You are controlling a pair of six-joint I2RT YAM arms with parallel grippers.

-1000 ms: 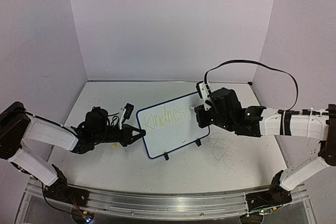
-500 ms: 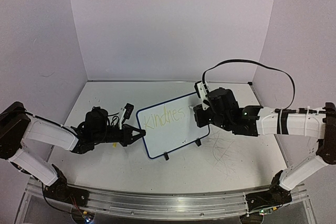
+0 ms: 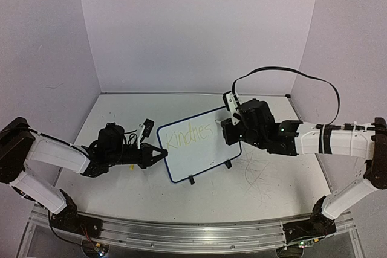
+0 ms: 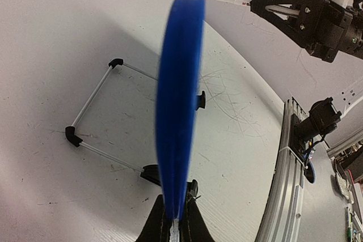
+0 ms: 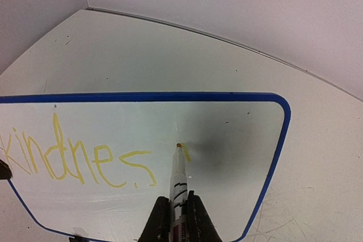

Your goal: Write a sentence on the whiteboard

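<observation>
The whiteboard (image 3: 199,156) stands tilted on the table, blue-framed. The sentence (image 3: 189,135) reads "Kindnes" in yellow, seen closer in the right wrist view as the sentence (image 5: 79,157). My left gripper (image 3: 158,155) is shut on the board's left edge; in its own view the blue edge (image 4: 181,100) rises from between the fingertips (image 4: 176,222). My right gripper (image 5: 178,211) is shut on a white marker (image 5: 179,177). The marker's tip touches the whiteboard (image 5: 244,140) beside a short fresh yellow stroke, right of the "s".
Black stand feet (image 3: 191,180) and a wire stand (image 4: 91,106) prop the board. Grey scribbles (image 3: 257,179) mark the tabletop to the right. Lilac walls close in the back and sides. A metal rail (image 3: 181,234) runs along the near edge.
My right gripper has shifted slightly left with the marker, closer over the board's right part. The left gripper and the board have stayed put.
</observation>
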